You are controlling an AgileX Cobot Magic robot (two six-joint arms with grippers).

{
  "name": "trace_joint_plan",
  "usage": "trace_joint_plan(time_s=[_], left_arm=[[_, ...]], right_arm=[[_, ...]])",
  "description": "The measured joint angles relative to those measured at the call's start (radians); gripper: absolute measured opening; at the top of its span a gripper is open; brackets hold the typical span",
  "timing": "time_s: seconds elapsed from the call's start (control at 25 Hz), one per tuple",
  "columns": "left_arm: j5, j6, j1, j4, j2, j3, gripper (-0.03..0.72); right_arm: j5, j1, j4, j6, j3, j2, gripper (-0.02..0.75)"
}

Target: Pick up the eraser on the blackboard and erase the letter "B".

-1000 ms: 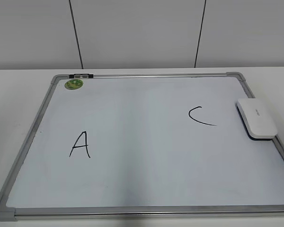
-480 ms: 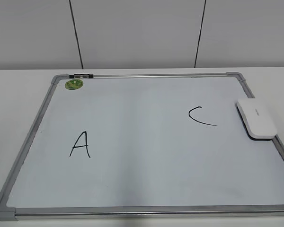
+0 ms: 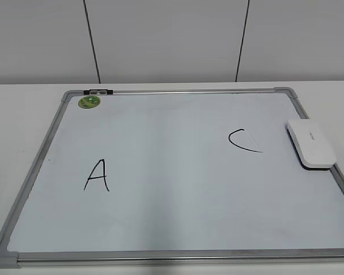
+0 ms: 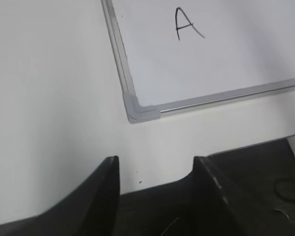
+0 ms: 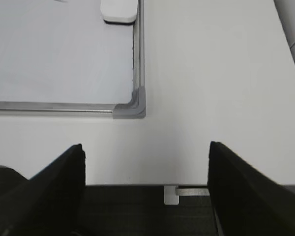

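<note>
Exterior view shows us a large white dry-erase blackboard with a silver-grey metal frame [image 3: 178, 91] lying flat on the white tabletop [image 3: 23, 94]. On it we see a black handwritten "A" [image 3: 97, 175] at lower left and a black "C" [image 3: 243, 141] right of centre. No letter "B" shows anywhere on the board, so we judge the erasing done. The white rounded-rectangular plastic eraser with its dark felt underside [image 3: 310, 143] rests felt-down against the right frame, beside the "C", parked where it smears no letters. A small round green magnet [image 3: 89, 102] sits in the far left corner, near a dark clip [image 3: 100, 91] on the top rail.

Neither arm appears in this view. Our left hand [image 4: 155, 172] hangs spread over bare tabletop, just off the board's near left corner. Our right hand [image 5: 146, 169] is spread wide and empty off the near right corner, the eraser well ahead of it, likely retired to rest.
</note>
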Motion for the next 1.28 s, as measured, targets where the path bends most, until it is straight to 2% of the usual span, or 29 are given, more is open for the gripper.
trace_joint_plan(time_s=[0.16,0.56,1.28], left_arm=[[-0.005,0.000,0.000,0.010,0.000,0.053,0.366],[-0.134,0.000,-0.002,0.082,0.000,0.088,0.365],[-0.163,-0.002,-0.002,0.088,0.000,0.102,0.364]], right_arm=[[-0.006,0.000,0.000,0.002,0.036,0.000,0.574],[-0.109,0.000,-0.009,0.002,0.079,0.000,0.574],[-0.124,0.000,-0.012,0.002,0.081,0.000,0.574]])
